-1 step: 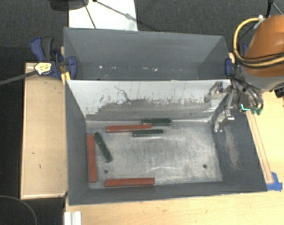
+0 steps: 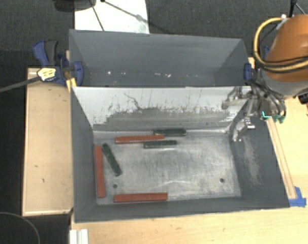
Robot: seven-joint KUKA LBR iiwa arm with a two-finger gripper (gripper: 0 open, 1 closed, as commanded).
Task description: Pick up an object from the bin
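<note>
My gripper (image 2: 240,132) hangs at the bin's far right corner, above the right wall, with nothing seen between its metal fingers. Nearest to it lie two dark green sticks, one (image 2: 170,132) by the back wall and one (image 2: 160,144) just in front of it. A red-brown stick (image 2: 139,140) lies to their left, well away from the gripper.
A third dark green stick (image 2: 112,159) lies slanted at the left. One red-brown stick (image 2: 99,171) runs along the left wall and another (image 2: 140,197) along the front wall. The arm with its orange cover stands over the right rim.
</note>
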